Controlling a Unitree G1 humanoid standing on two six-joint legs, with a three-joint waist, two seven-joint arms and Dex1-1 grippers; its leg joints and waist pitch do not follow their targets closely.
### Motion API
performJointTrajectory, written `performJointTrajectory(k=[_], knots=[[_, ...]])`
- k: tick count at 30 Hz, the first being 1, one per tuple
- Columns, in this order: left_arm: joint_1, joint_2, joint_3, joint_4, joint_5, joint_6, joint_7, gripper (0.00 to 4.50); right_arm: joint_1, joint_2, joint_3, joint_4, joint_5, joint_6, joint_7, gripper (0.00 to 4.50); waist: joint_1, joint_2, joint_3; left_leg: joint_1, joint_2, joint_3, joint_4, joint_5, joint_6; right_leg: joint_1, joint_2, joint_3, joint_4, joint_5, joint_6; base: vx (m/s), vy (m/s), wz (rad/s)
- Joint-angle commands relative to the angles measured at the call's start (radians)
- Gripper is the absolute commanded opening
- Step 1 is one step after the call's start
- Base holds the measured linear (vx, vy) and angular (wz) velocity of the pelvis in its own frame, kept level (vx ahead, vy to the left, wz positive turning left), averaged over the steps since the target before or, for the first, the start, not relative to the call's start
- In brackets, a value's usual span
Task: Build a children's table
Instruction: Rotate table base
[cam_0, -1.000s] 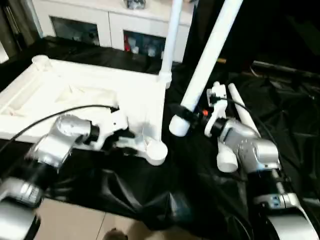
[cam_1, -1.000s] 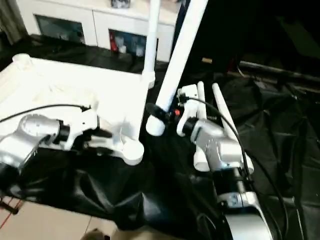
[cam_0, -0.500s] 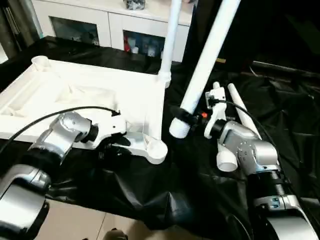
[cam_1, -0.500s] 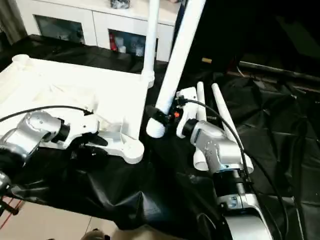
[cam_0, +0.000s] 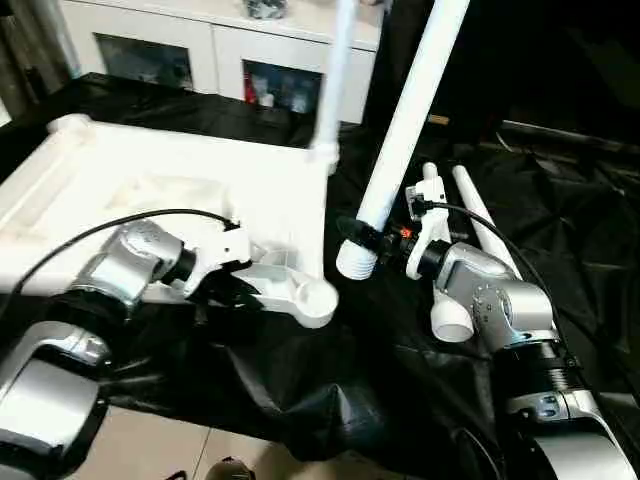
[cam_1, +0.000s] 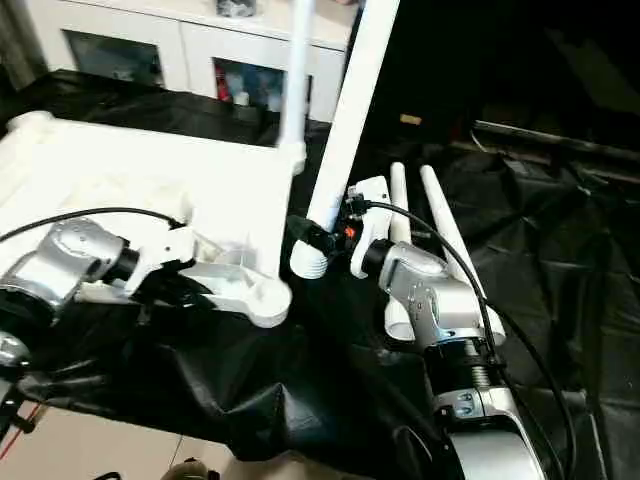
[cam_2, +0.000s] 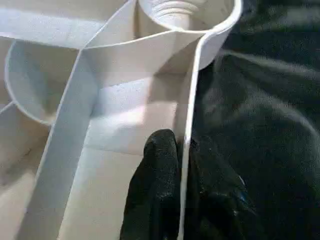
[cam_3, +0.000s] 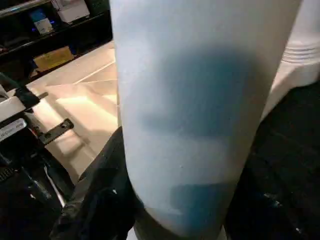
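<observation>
Item, nearest: black sheeting (cam_0: 300, 390) draped over a work table beneath the work; pale floor tiles (cam_0: 130, 450) at its front edge.

Item: left pincer (cam_2: 181, 200), black fingers closed on the thin rim wall of the table top (cam_0: 150, 190), one finger (cam_2: 155, 170) inside the rim and the other outside it, just short of the near corner socket (cam_0: 312, 298); that socket is vacant, its threaded stub visible in the left wrist view.

Item: right pincer (cam_0: 372, 238), clamped around the lower end of a white leg (cam_0: 405, 120); the leg is held aslant, its foot end hanging just beside the near corner socket and apart from it (not yet entered).

Item: two spare legs (cam_0: 470, 215), lying side by side on the sheeting behind the right forearm.

Item: table top, white, lying underside up on the sheeting, ribs showing; one fitted leg (cam_0: 330, 80) stands upright in the far right corner socket; the far left corner socket (cam_0: 70, 125) appears vacant.

Item, farthest: white cabinet (cam_0: 220, 50) with glass doors.

Progress, as judged: one leg of four seated; the second in hand, awaiting alignment and seating at the near corner; two more to follow, then the table to be turned upright.
</observation>
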Motion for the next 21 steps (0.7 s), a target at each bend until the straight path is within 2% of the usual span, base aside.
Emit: performJointTrajectory(k=[1,4,6,8,10,12,14,15,17,19,21], knots=[[0.001,-0.005,0.025,-0.004,-0.021,0.038,0.028,0.09,0.009,-0.016,-0.003,-0.026,-0.007,-0.004,0.005,1.91,-0.001,0.028,-0.082,0.013,0.024,-0.004,-0.068,-0.17,-0.052,0.064,-0.088,0.061,-0.058,-0.06,-0.205,0.0,0.0,0.0],[0.02,-0.063,0.061,-0.025,-0.023,0.149,0.18,0.0,0.016,-0.018,-0.002,-0.03,-0.008,-0.003,0.006,1.91,-0.005,0.026,-0.081,0.012,0.027,-0.004,-0.067,-0.174,-0.047,0.066,-0.09,0.061,-0.059,-0.084,-0.205,0.0,0.0,0.0],[0.058,-0.095,0.071,-0.083,-0.018,0.165,0.239,0.0,0.019,-0.017,0.001,-0.028,-0.012,-0.005,0.005,1.91,-0.007,0.021,-0.08,0.008,0.023,-0.004,-0.067,-0.174,-0.04,0.069,-0.09,0.06,-0.064,-0.117,-0.195,0.0,0.0,0.0],[0.095,-0.112,0.076,-0.145,-0.019,0.166,0.257,0.0,0.019,-0.016,0.004,-0.027,-0.013,-0.005,0.005,1.91,-0.014,0.017,-0.076,0.008,0.021,-0.003,-0.068,-0.175,-0.029,0.068,-0.09,0.061,-0.075,-0.182,-0.172,0.0,0.0,0.0],[0.128,-0.129,0.086,-0.206,-0.026,0.172,0.278,0.0,0.019,-0.015,0.006,-0.03,-0.013,-0.001,0.006,1.91,-0.015,0.014,-0.078,0.01,0.023,-0.001,-0.067,-0.159,-0.017,0.065,-0.089,0.062,-0.078,-0.192,-0.165,0.0,0.0,0.0],[0.145,-0.137,0.09,-0.241,-0.031,0.178,0.287,0.0,0.017,-0.015,0.007,-0.029,-0.013,-0.001,0.006,1.91,-0.013,0.02,-0.078,0.011,0.023,0.0,-0.067,-0.15,-0.01,0.061,-0.085,0.061,-0.077,-0.185,-0.163,0.0,0.0,0.0],[0.154,-0.14,0.092,-0.263,-0.032,0.188,0.296,0.0,0.017,-0.015,0.009,-0.029,-0.012,0.0,0.006,1.91,-0.013,0.02,-0.079,0.013,0.025,-0.001,-0.068,-0.154,-0.01,0.06,-0.085,0.061,-0.075,-0.181,-0.164,0.0,0.0,0.0],[0.165,-0.139,0.089,-0.282,-0.033,0.187,0.297,0.0,0.016,-0.016,0.012,-0.028,-0.014,0.0,0.009,1.91,-0.013,0.016,-0.078,0.013,0.024,0.0,-0.068,-0.156,-0.008,0.059,-0.084,0.061,-0.077,-0.184,-0.162,0.0,0.0,0.0],[0.185,-0.136,0.086,-0.317,-0.03,0.18,0.303,0.0,0.017,-0.018,0.015,-0.03,-0.016,0.002,0.012,1.91,-0.012,0.017,-0.079,0.012,0.025,-0.002,-0.069,-0.156,-0.008,0.06,-0.086,0.06,-0.075,-0.188,-0.158,0.0,0.0,0.0],[0.194,-0.136,0.09,-0.33,-0.032,0.179,0.304,0.47,0.017,-0.018,0.016,-0.03,-0.017,0.002,0.013,1.91,-0.014,0.014,-0.079,0.011,0.023,-0.001,-0.069,-0.148,-0.006,0.06,-0.085,0.061,-0.075,-0.183,-0.153,0.0,0.0,0.0],[0.205,-0.135,0.097,-0.342,-0.031,0.178,0.303,0.59,0.016,-0.018,0.017,-0.028,-0.018,0.002,0.014,1.91,-0.013,0.017,-0.08,0.01,0.023,0.0,-0.068,-0.141,-0.004,0.06,-0.086,0.061,-0.073,-0.172,-0.156,0.0,0.0,0.0]])
